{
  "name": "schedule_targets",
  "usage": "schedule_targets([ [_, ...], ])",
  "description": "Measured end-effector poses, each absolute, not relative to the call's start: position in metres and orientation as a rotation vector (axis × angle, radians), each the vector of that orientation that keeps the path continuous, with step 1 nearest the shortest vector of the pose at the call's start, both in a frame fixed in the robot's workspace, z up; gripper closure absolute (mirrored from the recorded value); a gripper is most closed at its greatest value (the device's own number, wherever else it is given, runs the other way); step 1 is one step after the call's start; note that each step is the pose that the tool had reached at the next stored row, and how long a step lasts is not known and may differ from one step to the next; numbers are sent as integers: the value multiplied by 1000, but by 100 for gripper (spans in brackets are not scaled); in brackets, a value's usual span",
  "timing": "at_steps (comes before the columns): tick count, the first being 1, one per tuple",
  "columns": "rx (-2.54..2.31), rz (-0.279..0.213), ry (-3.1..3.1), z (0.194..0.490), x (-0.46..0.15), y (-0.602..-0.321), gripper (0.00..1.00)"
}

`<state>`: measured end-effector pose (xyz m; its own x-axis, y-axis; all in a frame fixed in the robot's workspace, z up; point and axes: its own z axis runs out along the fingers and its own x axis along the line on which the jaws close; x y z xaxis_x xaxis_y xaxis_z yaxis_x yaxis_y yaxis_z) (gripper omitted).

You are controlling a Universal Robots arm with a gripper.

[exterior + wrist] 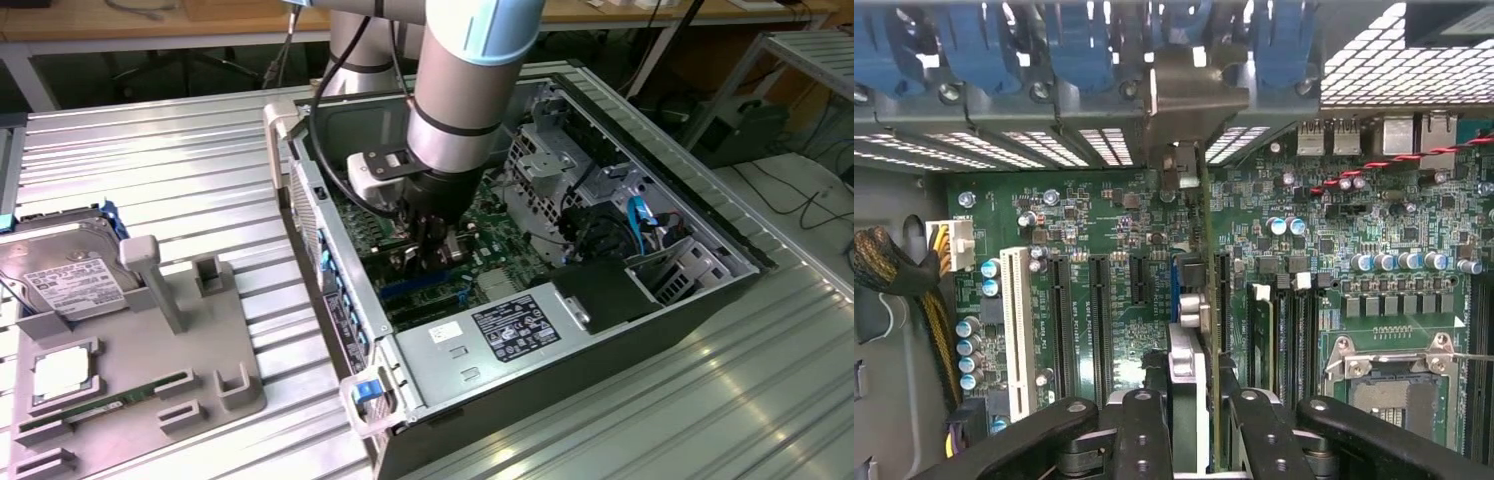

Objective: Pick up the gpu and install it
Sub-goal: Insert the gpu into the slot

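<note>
One robot arm reaches down into an open computer case (694, 225) lying on a ribbed metal table (160, 160). Its gripper (434, 258) is pinching the gpu (1187, 360), held edge-on and upright just over the green motherboard (1104, 230), with the card's silver bracket toward the case's rear slots. At 9 o'clock from the case in the exterior view, a grey tray (200, 345) carries a hard drive (67, 275) and a memory stick (100, 408).
</note>
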<state>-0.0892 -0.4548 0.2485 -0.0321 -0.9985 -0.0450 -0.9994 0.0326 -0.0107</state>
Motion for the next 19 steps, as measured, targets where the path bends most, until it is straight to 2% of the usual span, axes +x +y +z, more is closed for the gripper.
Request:
schedule_targets([
  [19,-2149,35,2237,248,-89,-459,72],
])
